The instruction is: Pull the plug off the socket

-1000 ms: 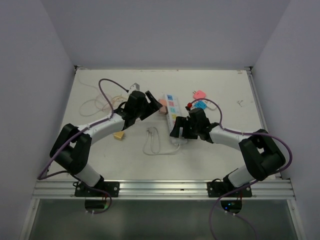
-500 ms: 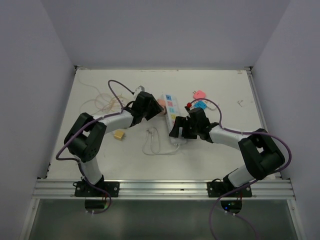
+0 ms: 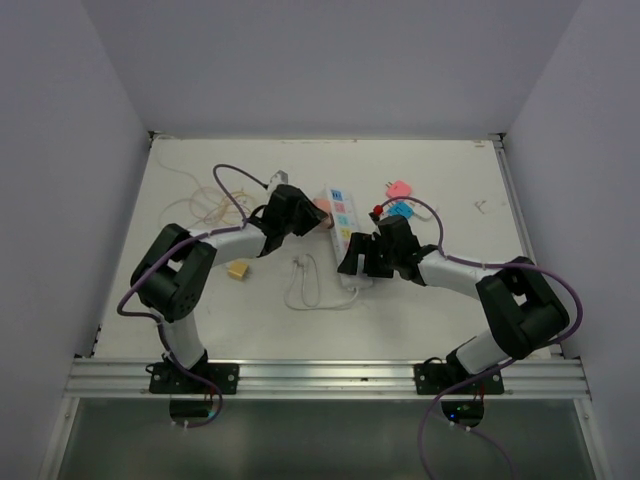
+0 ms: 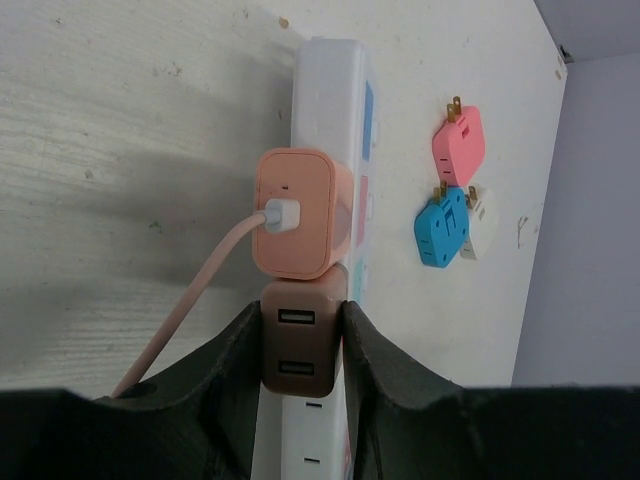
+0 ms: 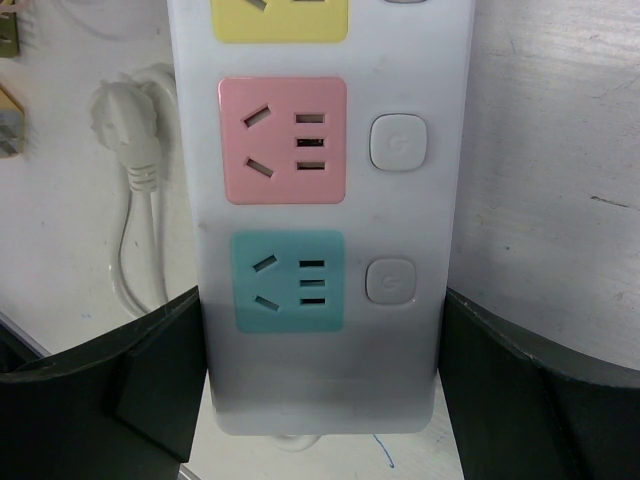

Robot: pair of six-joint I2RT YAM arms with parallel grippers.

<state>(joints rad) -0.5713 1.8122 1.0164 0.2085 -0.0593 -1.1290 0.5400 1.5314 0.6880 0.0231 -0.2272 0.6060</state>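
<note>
Socket (image 5: 320, 200): long white smooth plastic bar, long axis pointing straight away from right pincer (image 5: 320, 310), which clamps its near end. Left pincer (image 4: 298, 322) pinches brown boxy plug (image 4: 296, 350) sticking out toward it.

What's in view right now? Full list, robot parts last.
strip: 1, white with pink, blue and yellow outlets, mid-table
strip cord: 1, white, looped left of the strip's near end
brown plug: 1, brown, in the strip
peach plug: 1, peach, in the strip, beside the brown plug
cable: 1, peach, runs from the peach plug
loose plugs: 3, pink, blue, white, on the table right of the strip
yellow piece: 1, yellow, left of the strip cord
table: 1, white
left tool: 1, black, shut on the brown plug
right tool: 1, black, clamping the strip's near end
</note>
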